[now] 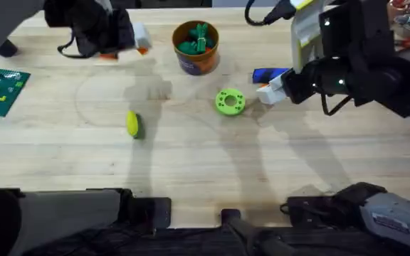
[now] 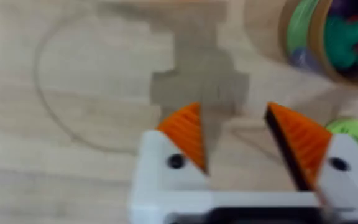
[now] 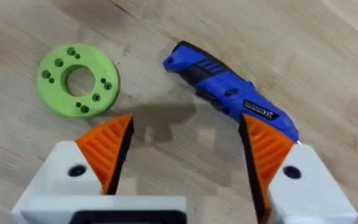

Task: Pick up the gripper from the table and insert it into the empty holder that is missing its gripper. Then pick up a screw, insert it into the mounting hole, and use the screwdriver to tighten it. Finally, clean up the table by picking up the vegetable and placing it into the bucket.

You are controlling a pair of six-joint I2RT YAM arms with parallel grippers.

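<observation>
The blue screwdriver (image 1: 269,74) (image 3: 229,93) lies on the table right of the bucket (image 1: 196,47) (image 2: 347,37), which is orange-brown and holds dark green pieces. My right gripper (image 1: 265,92) (image 3: 185,152) hovers open just in front of the screwdriver, with nothing between its orange pads. The yellow-green vegetable (image 1: 133,124) lies alone at the centre left. My left gripper (image 1: 138,40) (image 2: 241,137) is open and empty at the back, left of the bucket. The loose gripper, the holder and the screw are out of view.
A bright green holed disc (image 1: 229,101) (image 3: 78,79) (image 2: 353,130) lies between the bucket and the right gripper. A green board (image 1: 0,89) sits at the left edge. Bare wood stretches across the front of the table (image 1: 205,171).
</observation>
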